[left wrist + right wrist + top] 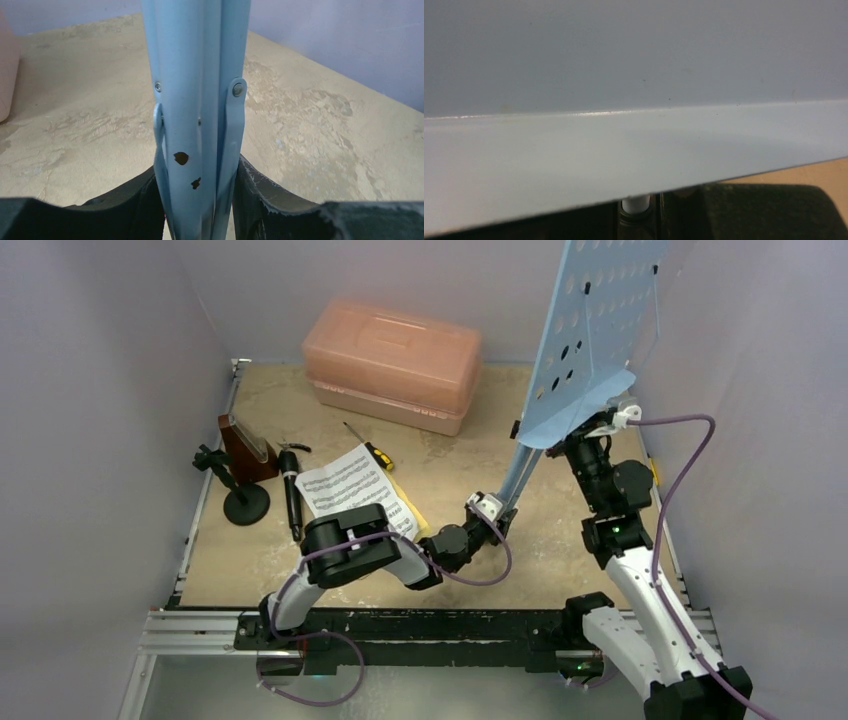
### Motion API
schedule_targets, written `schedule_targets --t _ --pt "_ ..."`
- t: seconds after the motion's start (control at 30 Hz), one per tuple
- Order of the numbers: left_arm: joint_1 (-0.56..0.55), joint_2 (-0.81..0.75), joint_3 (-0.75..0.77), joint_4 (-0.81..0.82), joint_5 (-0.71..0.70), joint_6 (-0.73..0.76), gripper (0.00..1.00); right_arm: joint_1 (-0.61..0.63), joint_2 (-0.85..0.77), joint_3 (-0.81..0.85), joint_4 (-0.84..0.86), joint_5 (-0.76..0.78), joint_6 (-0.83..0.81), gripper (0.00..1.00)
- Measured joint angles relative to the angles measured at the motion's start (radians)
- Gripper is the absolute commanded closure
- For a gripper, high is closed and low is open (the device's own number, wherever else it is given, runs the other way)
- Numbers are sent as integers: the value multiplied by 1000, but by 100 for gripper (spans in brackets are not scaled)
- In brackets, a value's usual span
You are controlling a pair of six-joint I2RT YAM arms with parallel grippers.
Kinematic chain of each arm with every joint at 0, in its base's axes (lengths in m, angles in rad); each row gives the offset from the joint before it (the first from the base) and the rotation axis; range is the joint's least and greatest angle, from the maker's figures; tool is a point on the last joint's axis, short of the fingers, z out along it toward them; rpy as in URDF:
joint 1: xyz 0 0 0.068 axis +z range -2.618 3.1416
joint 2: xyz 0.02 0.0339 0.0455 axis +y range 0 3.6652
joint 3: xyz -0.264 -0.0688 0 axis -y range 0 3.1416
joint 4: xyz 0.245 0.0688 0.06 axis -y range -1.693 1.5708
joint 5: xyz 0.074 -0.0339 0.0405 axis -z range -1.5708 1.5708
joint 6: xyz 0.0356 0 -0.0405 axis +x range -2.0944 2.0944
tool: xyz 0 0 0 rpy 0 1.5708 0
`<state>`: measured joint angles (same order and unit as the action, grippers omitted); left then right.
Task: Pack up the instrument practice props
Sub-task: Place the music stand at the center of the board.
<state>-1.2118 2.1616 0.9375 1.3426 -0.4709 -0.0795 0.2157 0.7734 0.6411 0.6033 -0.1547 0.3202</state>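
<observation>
Left wrist view: the left gripper (199, 192) presses both sides of the folded legs of the music stand (192, 75). From above, the right gripper (606, 422) is clamped on its neck, just under the tray.

Back centre: case (392, 365), up by the rear wall. Far L: metronome (245, 448), w/ round-base stand (243, 502) just in front of it. Next R, pipe (292, 498) lying front-to-back. R of that, sheet-music pages (350, 488) stacked flat on the table (450, 465). Screwdriver (368, 447) sits btwn pages and case. R side: music stand (590, 330) tilted, desk high at back-R, folded legs slanting down-L toward mid-table.
</observation>
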Motion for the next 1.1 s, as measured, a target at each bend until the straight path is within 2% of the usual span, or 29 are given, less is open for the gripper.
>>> schedule_targets --t 0.23,0.5,1.1 --pt "-8 -110 -78 -136 68 -100 69 0 117 97 -152 84 40 100" --pt "-28 -212 -119 -318 148 -224 76 -1 170 99 -230 160 91 100" --pt "-28 -284 -119 -575 289 -402 77 -11 327 18 -229 339 169 100"
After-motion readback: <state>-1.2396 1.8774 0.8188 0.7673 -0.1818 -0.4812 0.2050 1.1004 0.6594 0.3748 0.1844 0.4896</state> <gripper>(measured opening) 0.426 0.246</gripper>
